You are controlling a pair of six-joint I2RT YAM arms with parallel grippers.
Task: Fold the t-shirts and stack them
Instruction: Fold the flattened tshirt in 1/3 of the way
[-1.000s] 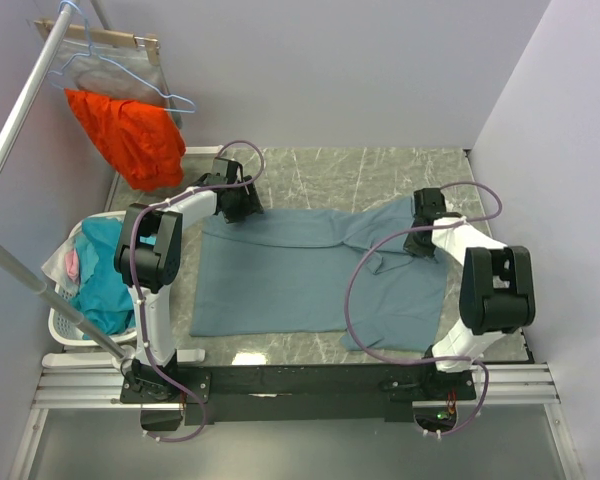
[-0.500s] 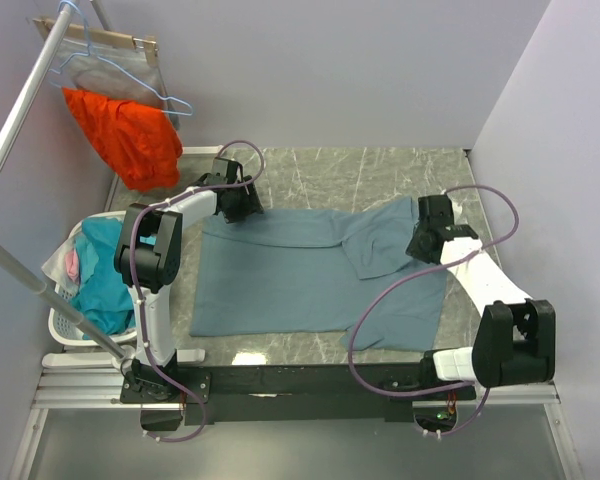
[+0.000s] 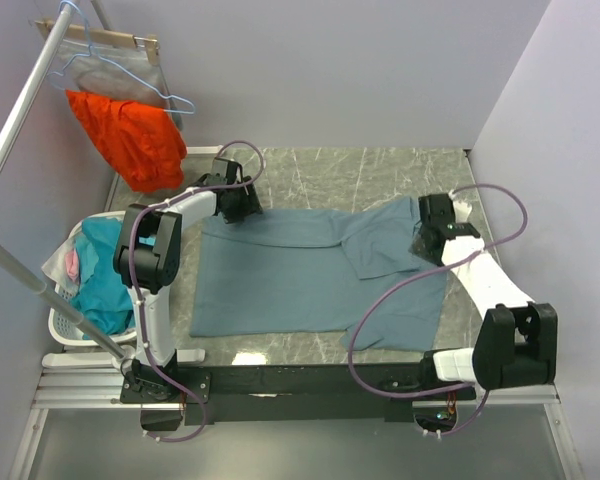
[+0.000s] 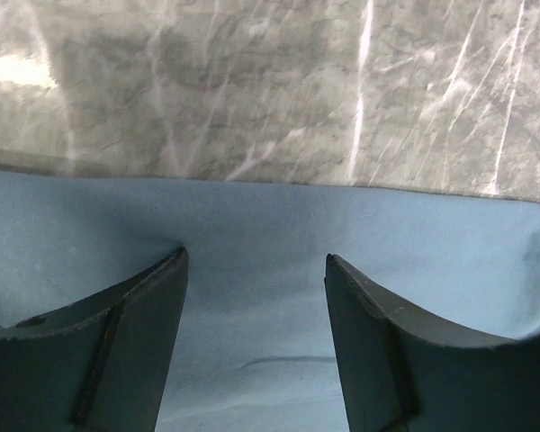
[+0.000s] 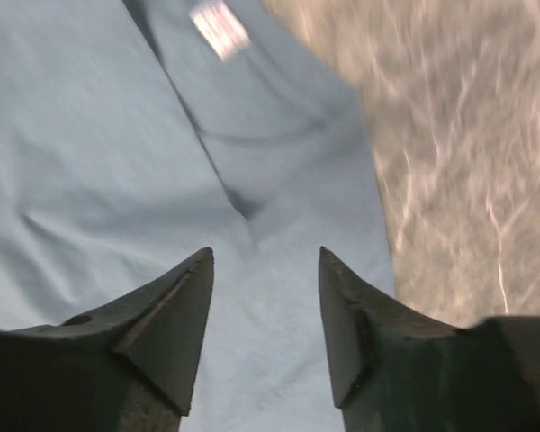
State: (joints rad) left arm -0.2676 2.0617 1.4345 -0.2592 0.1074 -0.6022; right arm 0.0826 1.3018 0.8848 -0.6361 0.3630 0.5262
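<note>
A slate-blue t-shirt (image 3: 300,275) lies spread on the marble table, its right part folded over toward the middle. My left gripper (image 3: 242,208) hovers open over the shirt's far left corner (image 4: 252,297), nothing between its fingers. My right gripper (image 3: 420,240) stands open above the shirt's far right edge, by the folded flap. In the right wrist view the cloth (image 5: 117,180) fills the space under the fingers (image 5: 171,306), and a small white neck label (image 5: 218,27) shows at the top.
An orange garment (image 3: 128,135) hangs on a hanger from the rail at the far left. A white basket (image 3: 60,325) with teal cloth stands off the table's left side. Bare marble (image 3: 380,170) lies beyond the shirt.
My right gripper has moved up and slightly right, laid the flap flatter, then opened and let it go. The left arm has stayed still.
</note>
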